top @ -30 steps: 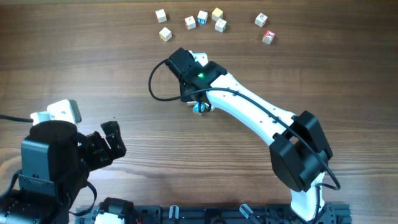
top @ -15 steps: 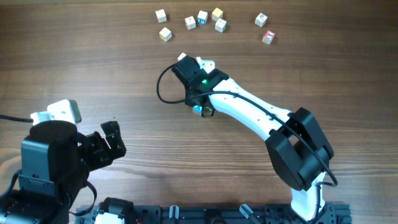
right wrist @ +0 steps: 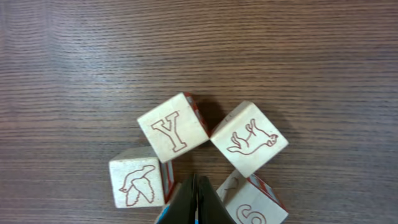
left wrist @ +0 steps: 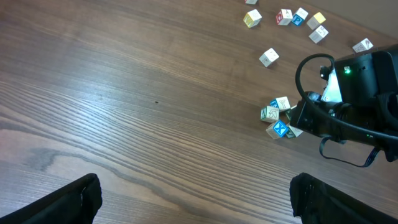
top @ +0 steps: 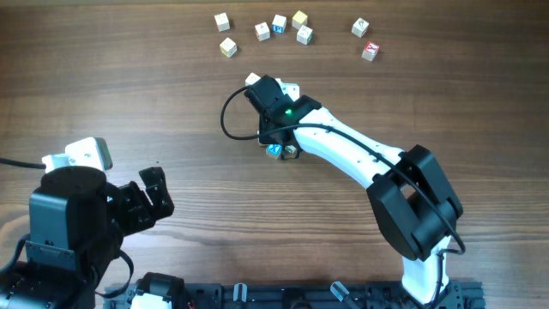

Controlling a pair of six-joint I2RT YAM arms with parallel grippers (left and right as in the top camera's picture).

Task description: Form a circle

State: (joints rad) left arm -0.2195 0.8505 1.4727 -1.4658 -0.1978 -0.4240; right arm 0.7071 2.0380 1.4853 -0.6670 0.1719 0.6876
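**Ana:** What is the right gripper (right wrist: 198, 193) doing?

**Ben:** Its jaws are pressed flat together with nothing between them. In the right wrist view the joined tip comes in from 6 o'clock and ends in the hollow at the middle of the circle (left wrist: 270, 114).

**Ana:** Which cubes sit around that tip?

**Ben:** The Y cube (right wrist: 172, 127) is at 11 o'clock. The animal cube (right wrist: 249, 138), with a four-legged beast on it, is at 1 o'clock, and the two meet corner to corner. The bird cube (right wrist: 137, 182) is at 9 o'clock. The 6 cube (right wrist: 252, 208) is at 4 o'clock, partly cut off by the frame edge. Only a sliver of the blue-faced cube (top: 274, 151) shows at 7 o'clock in that view; the overhead view shows it better. I cannot tell whether the tip touches any of them.

**Ana:** And where is the circle on the table (top: 129, 103)?

**Ben:** Near the middle of the wood, mostly hidden from above by the right wrist. Only the blue-faced cube and one neighbour peek out at the wrist's 6 o'clock edge.

**Ana:** Further out?

**Ben:** The loose cubes (top: 262, 32) lie well apart from the circle. Six are bunched between 11 and 12 o'clock. Two more are at 1 o'clock, one of them the red-faced cube (top: 370, 51). A black cable (top: 226, 116) loops off the wrist toward 10 o'clock.

**Ana:** And the left gripper (left wrist: 194, 186)?

**Ben:** Spread wide and holding nothing, over bare wood. It is at about 8 o'clock from the circle, well apart from it.
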